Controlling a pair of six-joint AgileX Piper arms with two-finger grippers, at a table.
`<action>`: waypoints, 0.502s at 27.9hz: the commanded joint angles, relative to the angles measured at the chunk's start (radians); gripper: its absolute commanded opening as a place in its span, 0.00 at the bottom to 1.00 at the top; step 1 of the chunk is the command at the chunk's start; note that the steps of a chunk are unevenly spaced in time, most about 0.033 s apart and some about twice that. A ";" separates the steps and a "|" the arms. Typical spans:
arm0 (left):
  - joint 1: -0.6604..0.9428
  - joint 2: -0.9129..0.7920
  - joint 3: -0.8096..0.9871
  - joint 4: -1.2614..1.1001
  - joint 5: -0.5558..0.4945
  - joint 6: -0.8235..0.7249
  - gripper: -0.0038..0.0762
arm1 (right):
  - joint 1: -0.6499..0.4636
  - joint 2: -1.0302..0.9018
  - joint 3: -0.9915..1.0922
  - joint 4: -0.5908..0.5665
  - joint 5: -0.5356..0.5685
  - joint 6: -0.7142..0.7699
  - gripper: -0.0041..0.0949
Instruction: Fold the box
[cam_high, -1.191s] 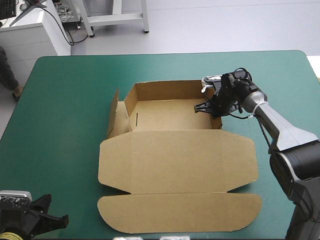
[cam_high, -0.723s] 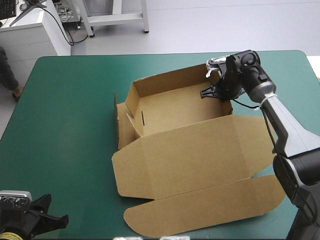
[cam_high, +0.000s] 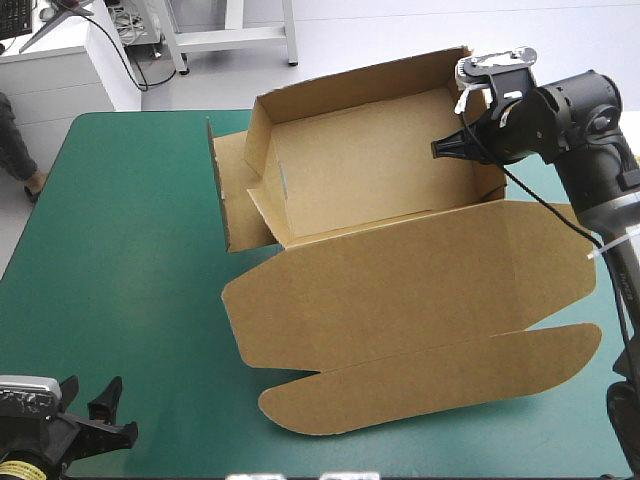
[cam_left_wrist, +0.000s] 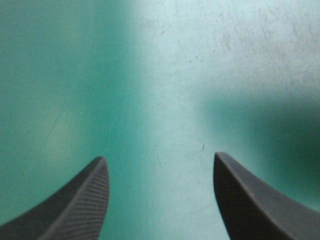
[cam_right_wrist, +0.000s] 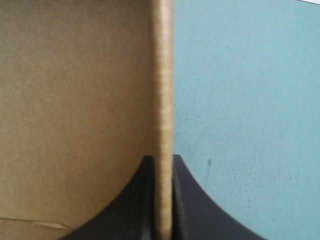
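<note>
On the surface (cam_high: 120, 250), centre to right: the box (cam_high: 370, 170), an open tray with its lid (cam_high: 400, 290) spread toward the near edge.
Long axis: left to right, skewed, the right end lying farther from the near edge than the left.
Facing: the tray opening faces up and toward the near edge. The tray is tilted, and its far wall shows past the surface's far edge.
Left end: a side flap (cam_high: 230, 195) stands loose outside the tray wall.
Right gripper (cam_high: 445, 148): at the tray's right wall.
Right wrist view only: jaws clenched on the wall's edge (cam_right_wrist: 163, 162), brown board on one side and teal-green surface on the other.
Left gripper (cam_high: 92, 395): at the near-left corner, well apart from the box.
Left wrist view only: jaws released (cam_left_wrist: 160, 157), bare teal-green surface between them.
</note>
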 joint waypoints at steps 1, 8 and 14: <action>0.000 0.018 -0.023 -0.062 -0.148 0.000 0.69 | -0.006 -0.051 -0.033 -0.008 0.004 -0.002 0.02; 0.000 0.018 -0.024 -0.158 -0.167 0.007 0.69 | -0.006 -0.051 -0.033 -0.008 0.004 -0.010 0.02; 0.000 0.109 -0.038 -0.128 -0.240 0.005 0.69 | -0.006 -0.051 -0.033 -0.008 0.004 -0.012 0.02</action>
